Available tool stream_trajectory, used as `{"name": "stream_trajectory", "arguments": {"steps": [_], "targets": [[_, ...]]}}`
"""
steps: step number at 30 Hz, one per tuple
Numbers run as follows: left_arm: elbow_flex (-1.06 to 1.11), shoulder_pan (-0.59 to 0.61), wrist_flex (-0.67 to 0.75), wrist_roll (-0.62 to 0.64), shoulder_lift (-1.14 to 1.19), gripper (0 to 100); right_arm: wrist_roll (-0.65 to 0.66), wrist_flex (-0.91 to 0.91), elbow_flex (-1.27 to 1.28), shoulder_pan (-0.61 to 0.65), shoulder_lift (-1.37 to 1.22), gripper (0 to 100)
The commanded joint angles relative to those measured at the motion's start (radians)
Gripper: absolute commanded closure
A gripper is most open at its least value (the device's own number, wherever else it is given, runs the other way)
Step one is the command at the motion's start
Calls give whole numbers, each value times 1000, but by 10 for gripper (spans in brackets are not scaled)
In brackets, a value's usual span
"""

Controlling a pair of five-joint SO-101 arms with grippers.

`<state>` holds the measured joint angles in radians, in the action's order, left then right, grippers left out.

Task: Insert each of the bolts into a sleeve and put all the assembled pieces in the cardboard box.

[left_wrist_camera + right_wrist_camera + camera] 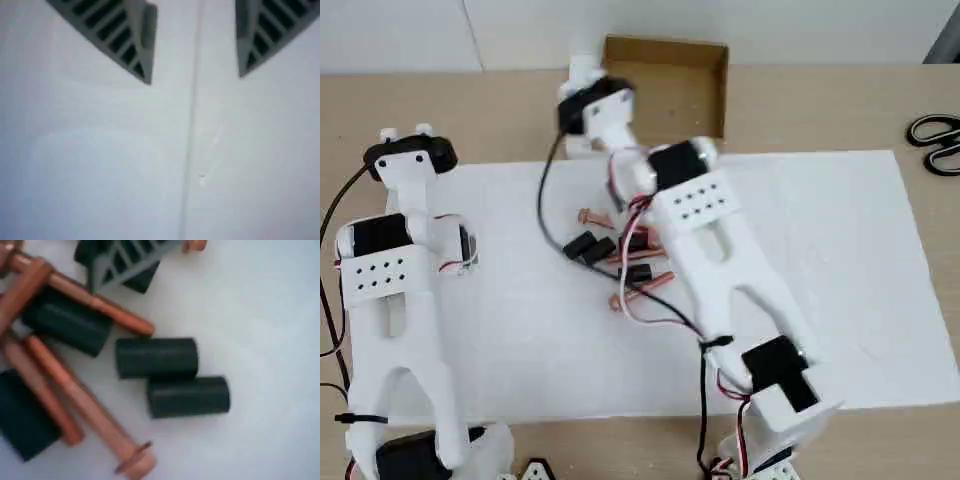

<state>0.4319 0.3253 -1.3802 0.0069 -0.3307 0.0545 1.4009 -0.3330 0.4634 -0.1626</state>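
Right gripper (127,262) hangs over loose bolts (85,405) and sleeves (156,357) piled mid white sheet (820,280), likely lining up a pick, its opening can't be told; left gripper (195,77) sits clear at left, jaws spread and holding nothing; cardboard box (665,43) waits at far edge.

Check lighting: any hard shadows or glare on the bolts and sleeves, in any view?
High view: soft, even light, with only faint shadows on the white sheet. Right wrist view: the sleeves look matte and the bolts show a mild sheen, no harsh glare, with soft shadows under both. Left wrist view: the sheet is evenly lit, and the left tool is open above it, darker than the sheet.
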Motion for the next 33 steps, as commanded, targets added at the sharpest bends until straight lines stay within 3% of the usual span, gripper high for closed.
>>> {"name": "stream_trajectory", "arguments": {"steps": [1, 5, 9, 14, 25, 33], "targets": [[-4, -3, 32, 8, -2, 893, -104, -10, -129, -85, 7, 848], [-4, -3, 28, 8, -5, 893, -132, 65, -144, -101, 16, 848], [-4, 25, -14, 8, -6, 893, -170, 325, -144, -90, 10, 846], [21, 60, -28, 6, -6, 893, -184, 312, -121, -110, 7, 847], [22, 31, 14, 3, -6, 892, -428, 197, -34, 7, 1, 847], [39, 8, 18, 3, -5, 892, -443, 62, -38, 74, -176, 847]]}}
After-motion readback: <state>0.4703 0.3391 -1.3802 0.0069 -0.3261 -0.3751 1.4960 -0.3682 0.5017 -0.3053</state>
